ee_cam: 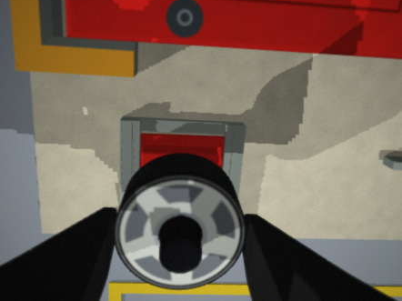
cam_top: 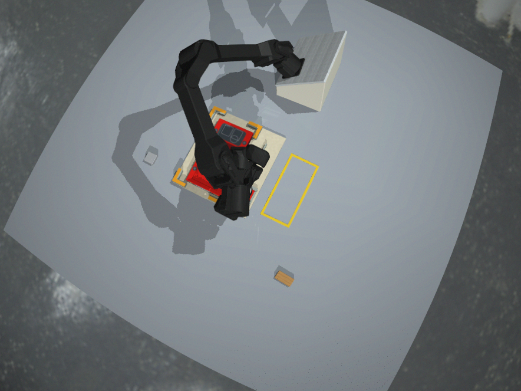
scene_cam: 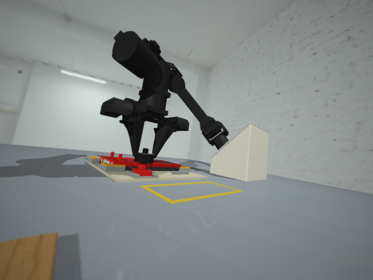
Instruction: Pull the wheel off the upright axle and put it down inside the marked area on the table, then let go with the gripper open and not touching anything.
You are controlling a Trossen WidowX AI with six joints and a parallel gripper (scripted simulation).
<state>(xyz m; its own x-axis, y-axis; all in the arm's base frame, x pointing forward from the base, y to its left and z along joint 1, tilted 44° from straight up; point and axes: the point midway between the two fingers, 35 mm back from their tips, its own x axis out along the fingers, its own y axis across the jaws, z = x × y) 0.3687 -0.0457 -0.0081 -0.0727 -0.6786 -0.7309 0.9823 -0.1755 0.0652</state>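
Note:
The black wheel [scene_cam: 144,159] [ee_cam: 140,247] with pale spokes sits around the upright black axle [scene_cam: 145,150] [ee_cam: 180,254], whose tip stands above it. Below the wheel is a red base [scene_cam: 142,172] [ee_cam: 182,147] in a grey holder. My gripper [scene_cam: 144,157] [ee_cam: 180,223] is shut on the wheel, with one finger against each side of its rim. The arm hides the wheel and fingertips in the top view. The marked area, a yellow rectangle [cam_top: 303,196] [scene_cam: 206,197] [ee_cam: 227,289], lies on the table beside the board and has nothing in it.
The beige board [cam_top: 278,142] [scene_cam: 195,177] [ee_cam: 318,184] carries a red car body [cam_top: 202,181] [ee_cam: 273,29] between orange-and-grey corner pieces. The arm's base stands on a sloped block [cam_top: 323,51] [scene_cam: 238,161]. A wooden block [cam_top: 283,278] [scene_cam: 28,255] and a small grey cube [cam_top: 150,158] lie farther off.

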